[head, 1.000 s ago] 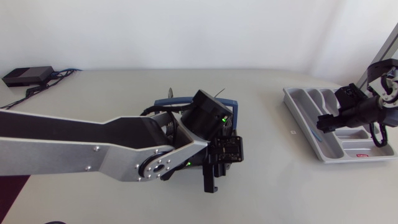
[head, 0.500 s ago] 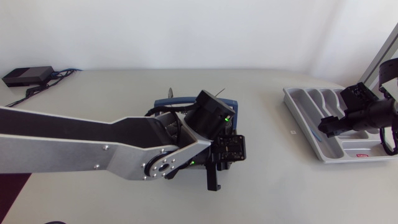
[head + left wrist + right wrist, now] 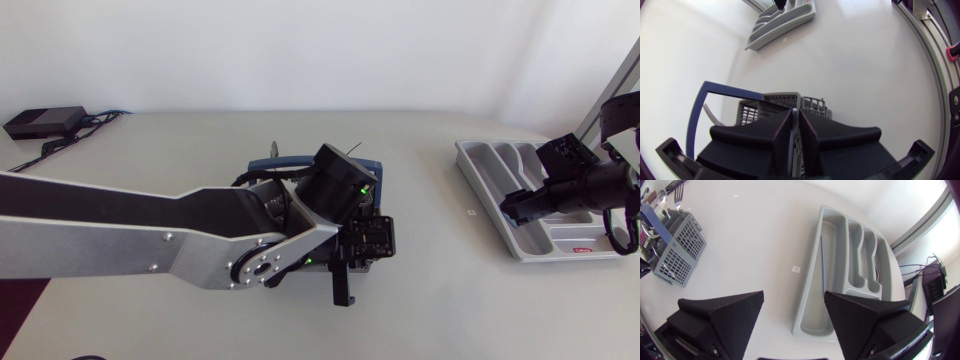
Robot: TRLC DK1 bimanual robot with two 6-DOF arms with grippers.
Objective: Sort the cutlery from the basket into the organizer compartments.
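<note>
The grey mesh basket (image 3: 677, 250) stands about mid-counter, its blue handle (image 3: 652, 220) arched over it. A fork (image 3: 679, 191) and a spoon (image 3: 662, 195) stick upright out of it. From above, most of the basket is hidden under the left arm (image 3: 150, 235); only the handle and a strip of rim show.

The left end effector (image 3: 342, 285) hangs at the basket's near side. In its own wrist view the fingers (image 3: 775, 137) stand almost together, leaving only a narrow slit. A thin grey strip shows in that slit, but I cannot tell whether it is a piece of cutlery or part of the basket behind.

The grey organizer (image 3: 480, 185) lies well apart from the basket, near the counter's right edge and set at a slant to it. It has one long compartment (image 3: 827, 255) on the basket side and narrower ones (image 3: 865, 250) beside it.

The right end effector (image 3: 520, 208) hovers over the organizer's near end with its fingers (image 3: 725, 317) spread wide apart and gripping nothing.

A broad stretch of bare counter (image 3: 430, 290) lies open between basket and organizer, marked only by a small white tag (image 3: 470, 213) just beside the organizer's long wall. The left arm spans the counter's left half, and a black box (image 3: 45, 121) with cables sits at the far left corner.
</note>
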